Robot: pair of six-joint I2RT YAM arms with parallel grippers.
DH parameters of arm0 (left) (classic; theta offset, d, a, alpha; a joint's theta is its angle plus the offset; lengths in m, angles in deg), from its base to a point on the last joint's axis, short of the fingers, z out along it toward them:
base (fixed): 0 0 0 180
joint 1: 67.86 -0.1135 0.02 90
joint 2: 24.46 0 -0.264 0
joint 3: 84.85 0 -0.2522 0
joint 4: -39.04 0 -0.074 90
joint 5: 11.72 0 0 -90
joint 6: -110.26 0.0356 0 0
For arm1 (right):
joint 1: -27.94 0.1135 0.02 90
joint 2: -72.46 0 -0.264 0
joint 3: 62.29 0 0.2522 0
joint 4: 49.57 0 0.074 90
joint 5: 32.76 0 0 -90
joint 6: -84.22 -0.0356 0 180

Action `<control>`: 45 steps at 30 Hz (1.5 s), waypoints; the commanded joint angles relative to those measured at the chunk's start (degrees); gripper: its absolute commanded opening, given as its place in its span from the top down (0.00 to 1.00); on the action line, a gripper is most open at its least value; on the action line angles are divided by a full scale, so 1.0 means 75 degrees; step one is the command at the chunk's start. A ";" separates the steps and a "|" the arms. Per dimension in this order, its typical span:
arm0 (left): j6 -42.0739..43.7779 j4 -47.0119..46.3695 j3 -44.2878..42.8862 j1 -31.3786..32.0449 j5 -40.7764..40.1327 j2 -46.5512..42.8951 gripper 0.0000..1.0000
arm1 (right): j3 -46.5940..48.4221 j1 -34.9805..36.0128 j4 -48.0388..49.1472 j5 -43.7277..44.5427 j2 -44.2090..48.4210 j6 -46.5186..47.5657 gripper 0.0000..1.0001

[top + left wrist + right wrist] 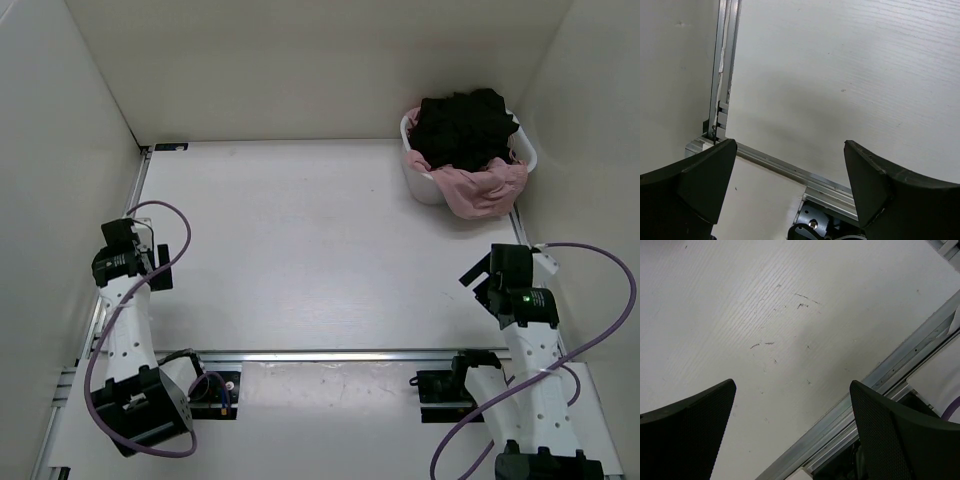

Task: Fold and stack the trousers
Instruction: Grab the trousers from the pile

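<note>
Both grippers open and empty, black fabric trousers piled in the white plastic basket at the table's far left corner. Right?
No. The white plastic basket sits at the far right corner, not the left; the top external view shows it. The rest holds: the black fabric trousers are piled in it, and the left gripper and right gripper are open and empty.

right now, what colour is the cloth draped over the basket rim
Pink; the cloth shows best in the top external view.

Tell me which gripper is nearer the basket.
Right. The right gripper is on the same side as the basket, nearer the bases; the left gripper is across at the left edge.
</note>
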 commanded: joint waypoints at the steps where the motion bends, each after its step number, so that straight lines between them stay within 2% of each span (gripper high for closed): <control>1: -0.0418 -0.0104 -0.0361 -0.0058 -0.0275 0.0143 0.00 | 0.0189 0.0010 0.0629 0.0422 -0.0306 0.0225 0.01; 3: -0.0512 -0.0104 -0.0431 -0.0058 -0.0485 0.0144 0.00 | 0.0597 0.0010 0.1087 -0.0450 -0.0505 0.1302 0.01; 6: -0.0582 -0.0104 -0.0712 -0.0058 -0.0557 0.0214 0.00 | 0.1602 0.0010 0.2200 -0.0960 -0.1114 0.1994 0.01; 8: -0.0513 -0.0104 -0.1074 -0.0058 -0.0557 0.0215 0.00 | 0.2389 0.0010 0.2985 -0.1053 -0.1991 0.2241 0.01; 9: -0.0431 -0.0104 -0.1215 -0.0058 -0.0453 0.0215 0.00 | 0.2857 0.0010 0.3173 -0.1054 -0.2877 0.2521 0.01; 11: -0.0349 -0.0104 -0.1648 -0.0058 -0.0078 0.0307 0.00 | 0.4648 0.0010 0.3281 -0.1125 -0.4005 0.2804 0.01; 12: -0.0348 -0.0104 -0.1801 -0.0058 0.0074 0.0308 0.00 | 0.5374 0.0010 0.3107 -0.1275 -0.5310 0.2991 0.01; 13: -0.0348 -0.0104 -0.2116 -0.0058 0.0447 0.0494 0.00 | 0.6983 0.0010 0.2908 -0.1555 -0.6007 0.3352 0.01; 14: -0.0348 -0.0104 -0.2258 -0.0058 0.0671 0.0565 0.00 | 0.7880 0.0010 0.2302 -0.1686 -0.6734 0.3484 0.01; 15: -0.0348 -0.0104 -0.2399 -0.0058 0.0882 0.0636 0.00 | 0.8794 0.0010 0.1960 -0.1780 -0.8179 0.3566 0.01; 16: -0.0348 -0.0104 -0.2539 -0.0058 0.1233 0.0706 0.00 | 0.9720 0.0010 0.1608 -0.1781 -0.8890 0.3567 0.01; 17: -0.0348 -0.0104 -0.2773 -0.0058 0.1398 0.0869 0.00 | 1.1377 0.0010 0.1303 -0.1781 -0.9547 0.3567 0.01; 18: -0.0348 -0.0104 -0.2845 -0.0058 0.1551 0.0940 0.00 | 1.1962 0.0010 0.1126 -0.1781 -1.0586 0.3567 0.01; 20: -0.0418 -0.0209 -0.2845 -0.0058 0.1751 0.1138 0.00 | 1.2481 -0.0072 0.1427 -0.1781 -1.1203 0.3403 0.01; 24: -0.0418 -0.0373 -0.2845 -0.0058 0.1845 0.1514 0.00 | 1.1875 -0.0143 0.3369 -0.1979 -1.1860 0.3321 0.01; 27: -0.0418 -0.0444 -0.2845 -0.0058 0.1775 0.1865 0.00 | 1.2397 -0.0143 0.3387 -0.1980 -1.2503 0.3227 0.01; 30: -0.0418 -0.0444 -0.2845 -0.0058 0.1693 0.2089 0.00 | 1.2484 -0.0143 0.3316 -0.2062 -1.2624 0.3064 0.26; 31: -0.0418 -0.0444 -0.2845 -0.0058 0.1693 0.2182 0.00 | 1.2321 -0.0143 0.3502 -0.2062 -1.2519 0.3063 0.57; 32: -0.0418 -0.0444 -0.2845 -0.0058 0.1693 0.2183 0.00 | 1.2157 -0.0143 0.3503 -0.2062 -1.2251 0.3063 0.76; 33: -0.0418 -0.0444 -0.2845 -0.0058 0.1693 0.2183 0.00 | 1.1923 -0.0143 0.3573 -0.1969 -1.2098 0.2993 0.91; 34: -0.0418 -0.0444 -0.2845 -0.0058 0.1693 0.2253 0.00 | 1.1839 -0.0143 0.3574 -0.1887 -1.1934 0.2993 1.00; 39: -0.0348 -0.0444 -0.2752 -0.0058 0.1693 0.1891 0.00 | 1.1465 0.0254 0.3760 -0.2155 -0.9967 0.3202 1.00; 41: -0.0348 -0.0444 -0.2752 -0.0058 0.1693 0.1692 0.00 | 1.1464 0.0874 0.3901 -0.2156 -0.8986 0.3449 1.00; 45: -0.0348 -0.0444 -0.2752 0.0012 0.1599 0.1399 0.00 | 1.1932 0.2865 0.4333 -0.3138 -0.7542 0.4070 1.00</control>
